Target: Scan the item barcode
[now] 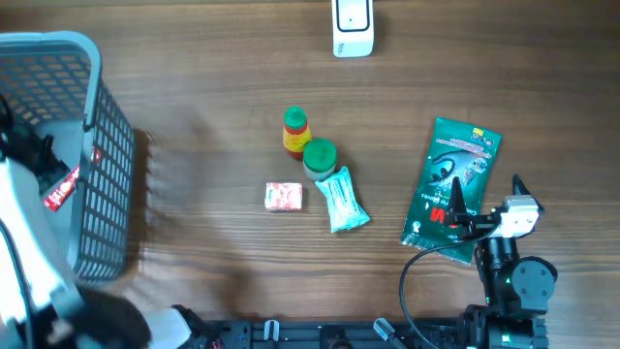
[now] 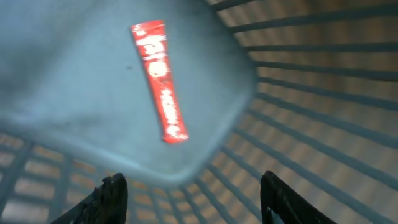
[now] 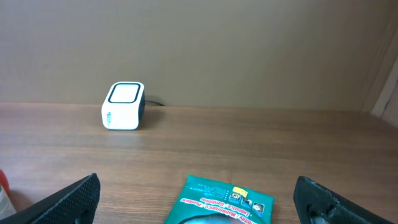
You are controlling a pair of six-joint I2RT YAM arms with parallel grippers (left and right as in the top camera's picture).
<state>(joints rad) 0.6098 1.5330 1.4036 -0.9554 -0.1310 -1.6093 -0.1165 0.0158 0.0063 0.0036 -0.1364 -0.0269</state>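
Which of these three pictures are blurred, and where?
Overhead: sharp in the middle, smeared at the left edge around the left arm and beside the basket. Left wrist: the red sachet looks soft. Right wrist: crisp, the white scanner is clear.

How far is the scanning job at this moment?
Under way: one red packet lies in the basket, under the open left gripper. In hand: nothing is held; the open right gripper hovers over the green pack. Left: that pack, two bottles, a pink box, a teal packet, none at the scanner.
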